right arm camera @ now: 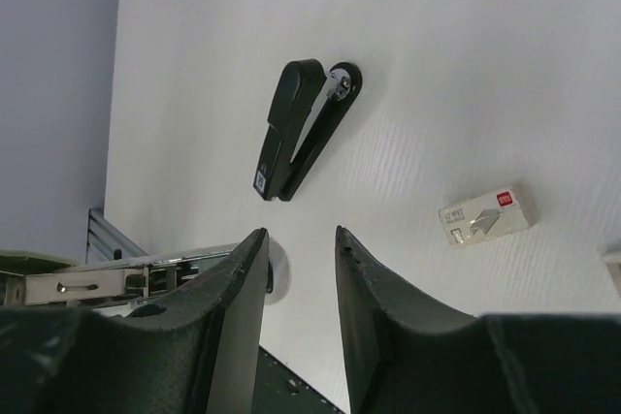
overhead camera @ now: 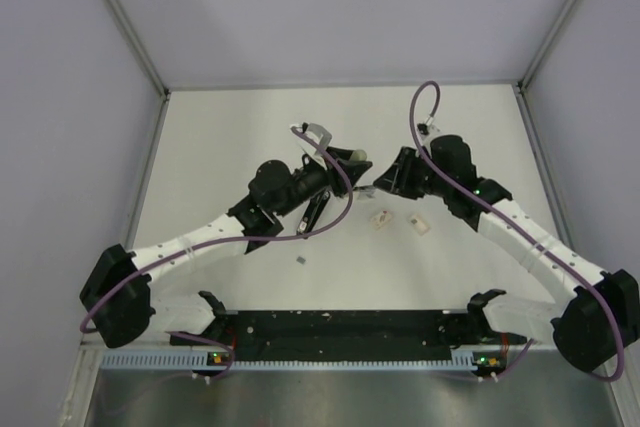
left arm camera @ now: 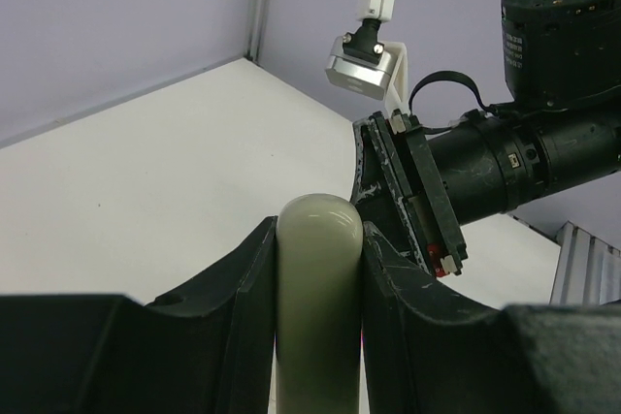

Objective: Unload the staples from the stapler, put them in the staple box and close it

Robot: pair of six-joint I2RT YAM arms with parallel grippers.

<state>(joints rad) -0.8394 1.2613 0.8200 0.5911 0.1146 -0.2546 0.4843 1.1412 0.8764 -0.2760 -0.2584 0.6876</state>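
Left gripper (left arm camera: 320,233): clenched on the pale green stapler (left arm camera: 318,336), my fingers pressed on both its sides and its rounded tip standing just above them.
Green stapler position: raised off the surface (right arm camera: 485,46), tip pointing toward my other arm's wrist, which is close.
Staples (overhead camera: 302,262): a tiny grey strip lies loose on the surface near the black stapler; I judge it to be staples. Whether more sit in the rail I cannot tell.
Black stapler: lying flat on the surface below my left forearm, its two black halves parted a little with the metal rail showing between them. Neither gripper touches it.
Right gripper (right arm camera: 299,235): released, with bare surface showing between the jaws and nothing held.
Metal piece (right arm camera: 107,283): a rail-like part sits beside my right gripper's left finger. Whether they touch I cannot tell.
Staple box (right arm camera: 488,215): on the surface to the right of the black stapler, well apart from it.
Doing it well: I think the right gripper should go to the open rail of the green stapler and take out the staples. I should hold the green stapler firm in my left gripper meanwhile.
Risk: the slim stapler may turn or snap shut if I press off-centre.
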